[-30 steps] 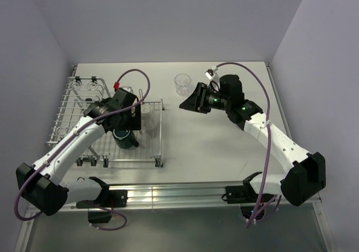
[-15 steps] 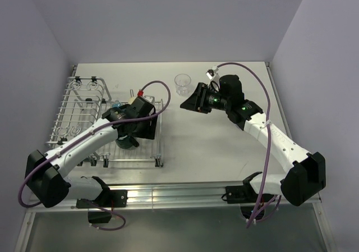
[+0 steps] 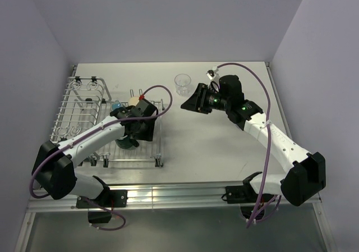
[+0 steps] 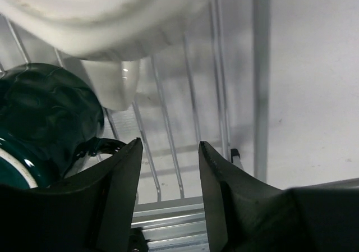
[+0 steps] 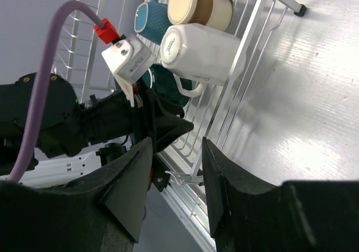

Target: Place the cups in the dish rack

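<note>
The dish rack (image 3: 73, 103) stands on the left of the table. In it a white mug (image 5: 202, 53) stands upside down, with a brown cup (image 5: 199, 5) and a light blue mug (image 5: 150, 17) behind it. A dark teal mug (image 4: 39, 123) lies next to the white mug (image 4: 101, 16). My left gripper (image 3: 145, 135) hovers low over the rack's near right part, just in front of the white mug. Its jaws (image 4: 168, 151) stand narrowly open with only rack wire between them. A clear glass tumbler (image 3: 182, 85) stands on the table beyond the rack. My right gripper (image 3: 188, 103) is open and empty just right of the tumbler.
The rack's right rail (image 4: 261, 78) runs beside bare white table (image 3: 207, 145). A wire tier sits at the rack's left side. Walls close in the table at the back and on both sides.
My left gripper has swung down and right over the rack's near right part. Its jaws have narrowed a good deal. The right arm has hardly moved.
</note>
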Tool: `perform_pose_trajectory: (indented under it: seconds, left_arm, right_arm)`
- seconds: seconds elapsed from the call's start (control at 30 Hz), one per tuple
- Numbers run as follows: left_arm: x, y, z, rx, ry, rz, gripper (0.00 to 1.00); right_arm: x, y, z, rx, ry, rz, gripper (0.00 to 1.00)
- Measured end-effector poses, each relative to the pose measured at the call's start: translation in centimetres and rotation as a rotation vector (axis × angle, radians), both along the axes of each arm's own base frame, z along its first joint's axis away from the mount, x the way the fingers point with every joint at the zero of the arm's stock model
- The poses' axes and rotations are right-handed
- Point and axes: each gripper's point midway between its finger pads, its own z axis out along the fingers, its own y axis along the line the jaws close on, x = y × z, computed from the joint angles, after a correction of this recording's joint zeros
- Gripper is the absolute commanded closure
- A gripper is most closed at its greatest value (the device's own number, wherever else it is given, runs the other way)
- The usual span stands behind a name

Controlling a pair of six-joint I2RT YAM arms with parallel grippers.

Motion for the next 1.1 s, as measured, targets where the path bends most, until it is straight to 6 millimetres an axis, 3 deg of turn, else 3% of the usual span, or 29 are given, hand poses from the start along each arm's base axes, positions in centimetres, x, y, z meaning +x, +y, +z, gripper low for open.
perform_pose_trajectory:
  seconds: [0.37, 0.67, 1.1]
  left_arm:
    - [0.7, 3.9, -1.9, 0.041, 0.043, 0.137, 0.57]
    - [1.9, 6.4, -2.0, 0.045, 0.046, 0.235, 0.61]
    - [3.1, 7.0, -2.1, 0.022, 0.032, 0.276, 0.63]
  right_arm:
    - [0.0, 0.0, 0.0, 0.0, -0.001, 0.0, 0.52]
    - [0.0, 0.0, 0.0, 0.0, -0.001, 0.001, 0.52]
    - [0.0, 0.0, 0.0, -0.002, -0.003, 0.002, 0.52]
